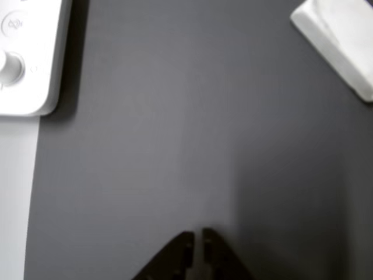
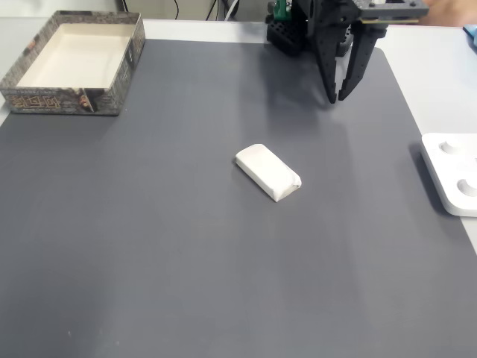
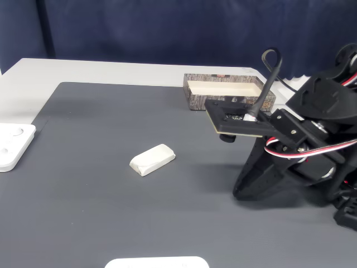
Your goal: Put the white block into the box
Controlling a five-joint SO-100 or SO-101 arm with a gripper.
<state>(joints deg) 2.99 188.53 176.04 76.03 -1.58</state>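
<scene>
**Jaws nearly closed, empty, well apart from block**

Jaws [image 2: 337,95] almost together: a narrow slit between the tips, seen in the other view [image 1: 198,236] and in a fixed view. Nothing held, nothing touched; tips poised above the grey mat [image 2: 186,246] near the arm base. Too narrow for the block as set.

Block [image 2: 268,171] flat on the mat near mid-worktop, lying diagonally, free on all sides. In the other view, at the upper right corner [image 1: 338,35], partly cut by the frame. In another fixed view [image 3: 152,159], left of the arm, well apart from the jaws.

Box [image 2: 71,63] at the far left corner in a fixed view, open-topped, apparently empty, well apart from the block. Behind the arm in another fixed view [image 3: 226,92].

Flat white device with knob [image 1: 26,55] at the mat edge; not part of the task.

Likely faults from here:

- Descent with the jaws this narrow: tips land on top of the block and push or tip it instead of straddling it. Cause: no opening before approach.
- Grip across the long axis or at a corner: block skewed to the jaw line, so likely to twist out. Cause: wrist not turned to match the diagonal lie.
- Rounded edges, matte face: shallow pinch likely to slip during the long carry.
- Release short of the box: block may catch the rim and fall outside.
</scene>
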